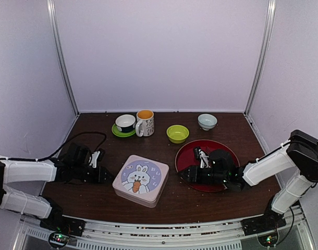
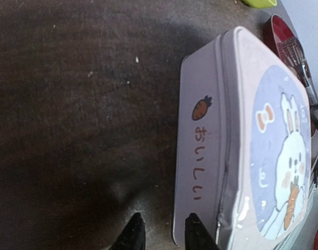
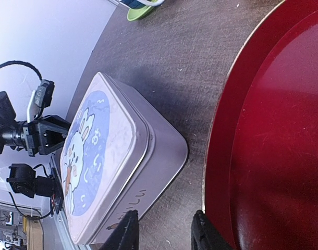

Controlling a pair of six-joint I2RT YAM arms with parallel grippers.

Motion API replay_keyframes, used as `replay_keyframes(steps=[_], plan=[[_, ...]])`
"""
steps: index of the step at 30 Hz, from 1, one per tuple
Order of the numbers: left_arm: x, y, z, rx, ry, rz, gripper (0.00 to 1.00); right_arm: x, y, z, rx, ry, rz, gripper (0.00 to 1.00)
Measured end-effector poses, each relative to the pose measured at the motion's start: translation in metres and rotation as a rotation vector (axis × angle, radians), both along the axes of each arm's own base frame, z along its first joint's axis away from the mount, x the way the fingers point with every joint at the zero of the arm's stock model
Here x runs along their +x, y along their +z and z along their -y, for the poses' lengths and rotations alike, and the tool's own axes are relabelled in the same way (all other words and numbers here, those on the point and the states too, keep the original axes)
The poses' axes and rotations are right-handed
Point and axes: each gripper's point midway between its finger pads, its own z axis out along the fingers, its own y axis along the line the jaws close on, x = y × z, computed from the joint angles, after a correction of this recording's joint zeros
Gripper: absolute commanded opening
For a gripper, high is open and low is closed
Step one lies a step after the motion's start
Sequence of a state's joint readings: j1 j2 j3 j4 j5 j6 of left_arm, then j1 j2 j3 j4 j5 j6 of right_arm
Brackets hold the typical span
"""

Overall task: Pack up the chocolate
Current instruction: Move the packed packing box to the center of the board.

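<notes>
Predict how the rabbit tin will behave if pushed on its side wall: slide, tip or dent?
The tin lies flat and low, so it should slide, not tip. Its glossy metal looks stiff but probably slippery.

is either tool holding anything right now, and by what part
Nothing is held. The left tool stands empty beside the pale rectangular bunny-print tin; the right tool is empty by the rim of the round red plate.

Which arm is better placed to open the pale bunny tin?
Probably left: the left fingers sit beside the closed pale lilac bunny tin; the right fingers hover over the round red plate, farther off.
</notes>
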State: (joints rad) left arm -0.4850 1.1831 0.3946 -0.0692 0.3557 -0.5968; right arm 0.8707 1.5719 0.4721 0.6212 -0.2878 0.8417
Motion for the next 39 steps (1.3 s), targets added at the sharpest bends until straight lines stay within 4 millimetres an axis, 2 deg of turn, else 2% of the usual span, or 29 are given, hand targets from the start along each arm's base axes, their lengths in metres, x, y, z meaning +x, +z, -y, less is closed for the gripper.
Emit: replay_keyframes(steps=[6, 13, 18, 21, 23, 25, 26, 28, 29, 35, 39], plan=[[-0.012, -0.026, 0.01, 0.01, -0.054, -0.094, 0.3, -0.002, 0.001, -0.002, 0.003, 0.009, 0.002, 0.37], [-0.032, -0.021, 0.033, -0.014, -0.136, -0.093, 0.3, -0.003, 0.001, -0.002, 0.002, 0.012, 0.005, 0.37], [-0.036, 0.0, 0.033, -0.035, -0.127, -0.039, 0.3, -0.003, 0.001, -0.002, -0.001, 0.014, 0.008, 0.37], [-0.032, 0.014, 0.024, -0.019, -0.089, 0.018, 0.25, -0.003, 0.001, -0.002, -0.002, 0.015, 0.011, 0.37], [-0.028, 0.024, 0.018, -0.01, -0.062, 0.057, 0.17, -0.003, 0.002, -0.002, -0.002, 0.018, 0.016, 0.35], [-0.023, 0.035, 0.013, -0.007, -0.043, 0.09, 0.06, -0.003, 0.007, -0.002, 0.001, 0.022, 0.03, 0.25], [-0.019, 0.039, 0.012, -0.01, -0.035, 0.101, 0.0, -0.003, 0.009, -0.002, 0.004, 0.024, 0.037, 0.16], [-0.011, 0.045, 0.012, -0.018, -0.028, 0.121, 0.0, -0.003, 0.014, -0.003, 0.015, 0.032, 0.048, 0.0], [-0.006, 0.049, 0.013, -0.023, -0.037, 0.133, 0.0, -0.004, 0.016, -0.005, 0.027, 0.04, 0.049, 0.0], [0.017, 0.061, 0.047, -0.094, -0.145, 0.163, 0.0, -0.008, 0.026, -0.021, 0.11, 0.089, 0.056, 0.0], [0.032, 0.062, 0.07, -0.149, -0.213, 0.171, 0.0, -0.002, 0.026, -0.033, 0.13, 0.097, 0.064, 0.0]])
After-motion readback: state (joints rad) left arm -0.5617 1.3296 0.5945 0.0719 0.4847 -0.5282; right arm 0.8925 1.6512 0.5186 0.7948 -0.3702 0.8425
